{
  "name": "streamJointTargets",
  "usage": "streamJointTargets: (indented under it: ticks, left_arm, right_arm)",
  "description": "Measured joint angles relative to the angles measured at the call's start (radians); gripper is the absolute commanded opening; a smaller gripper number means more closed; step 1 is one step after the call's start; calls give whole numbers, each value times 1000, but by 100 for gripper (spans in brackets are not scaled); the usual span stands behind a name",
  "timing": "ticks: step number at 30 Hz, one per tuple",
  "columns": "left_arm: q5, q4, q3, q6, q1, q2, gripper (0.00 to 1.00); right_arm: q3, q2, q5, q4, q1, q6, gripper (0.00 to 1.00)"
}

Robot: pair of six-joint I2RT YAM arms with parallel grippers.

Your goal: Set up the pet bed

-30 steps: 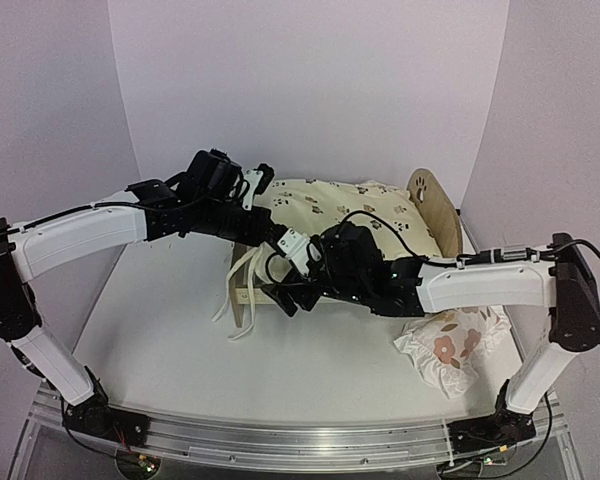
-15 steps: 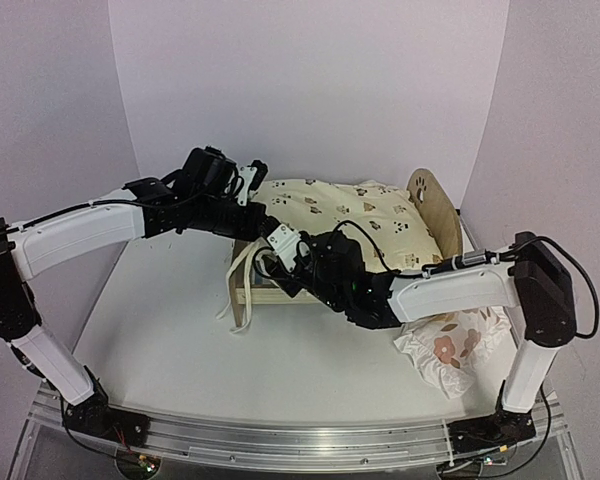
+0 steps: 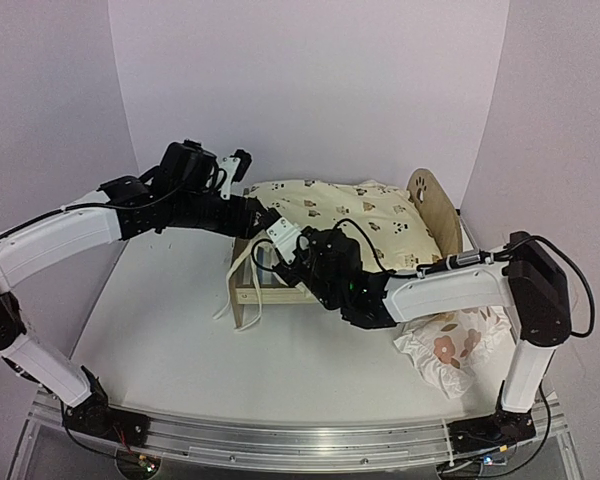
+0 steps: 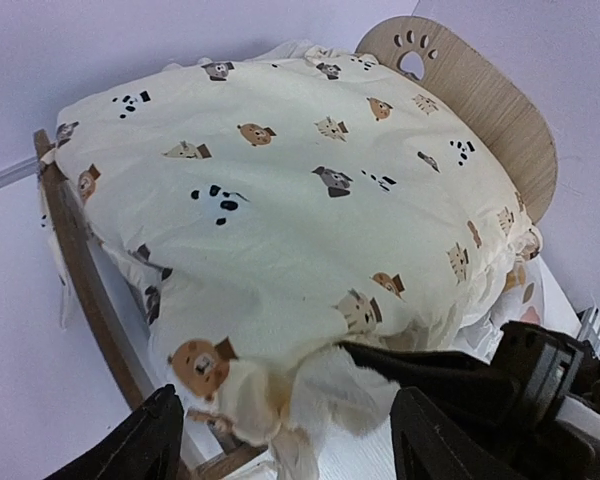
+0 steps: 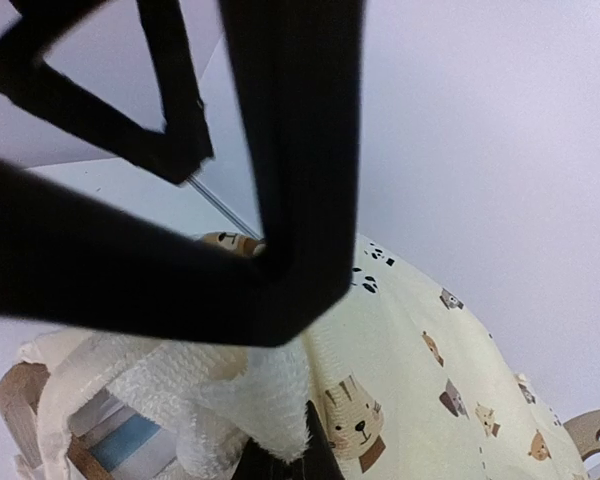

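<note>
- The bed (image 3: 432,205) stands at the far right of the surface (image 3: 180,340), head end toward the right edge and footboard (image 4: 85,265) toward the middle.
- The cushion (image 3: 340,205) lies on it in a puffy mound, covering the base. Its foot-end corner is bunched up above the footboard, not tucked in, and its ties (image 3: 225,295) hang loose over that end.
- My right end effector (image 3: 268,262) is closed tight on that corner. The wrist view shows white cloth pinched between the fingers.
- My left end effector (image 4: 285,415) hangs wide open just above the same corner. The cloth sits between the fingers, but they grip nothing.
- The pillow (image 3: 450,345) lies on the surface near the right edge, apart from the bed.
- As I read it, the step in hand is seating the cushion, and only the foot end is left to settle.
- Next I would draw the corner down and outward until it drops inside the footboard. The pull should be gentle so the light frame does not slide, and the left arm must stay out of the right one's path.
- After that, the pillow probably goes at the head end.
</note>
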Motion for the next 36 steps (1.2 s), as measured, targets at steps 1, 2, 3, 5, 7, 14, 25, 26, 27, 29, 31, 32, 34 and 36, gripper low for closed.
streamJointTargets:
  ticks: [1,2,3,5,7,14,25,26,27,29,31,32,34,36]
  left_arm:
    - [-8,-13,-4,6,-5,-24,74]
    - [-20,-25,-9,12,-12,-50,73]
    - [-31,-35,-14,18,-18,-76,72]
    - [-52,-43,-40,26,-27,-126,70]
    - [-53,-57,-86,31,-27,-173,69]
    - [5,-114,-223,47,-27,-195,70]
    - [-35,-67,-239,86,-27,-95,50]
    - [-45,-64,-239,87,-27,-82,49]
    - [-60,-60,-239,90,-27,-67,48]
    - [-93,-57,-239,94,-27,-46,47]
    - [-125,-56,-239,95,-27,-30,46]
    - [-137,-56,-239,94,-27,-25,39]
    - [-160,-53,-239,96,-27,-17,27]
    - [-174,-47,-239,95,-27,-15,12]
  right_arm:
    - [6,0,10,-9,0,-11,0]
    - [11,0,20,-18,-1,-20,0]
    - [17,0,29,-26,-1,-28,0]
    - [32,0,44,-56,0,-46,0]
    - [50,0,68,-80,2,-58,0]
    - [96,0,141,-109,-2,-84,0]
    - [104,0,160,-135,-4,-90,0]
    - [104,0,159,-136,-5,-89,0]
    - [104,0,159,-138,-5,-88,0]
    - [104,-1,159,-141,-6,-87,0]
    - [104,-2,159,-144,-6,-85,0]
    - [104,-4,159,-145,-6,-84,0]
    - [102,-8,159,-146,-6,-82,0]
    - [101,-13,159,-149,-6,-82,0]
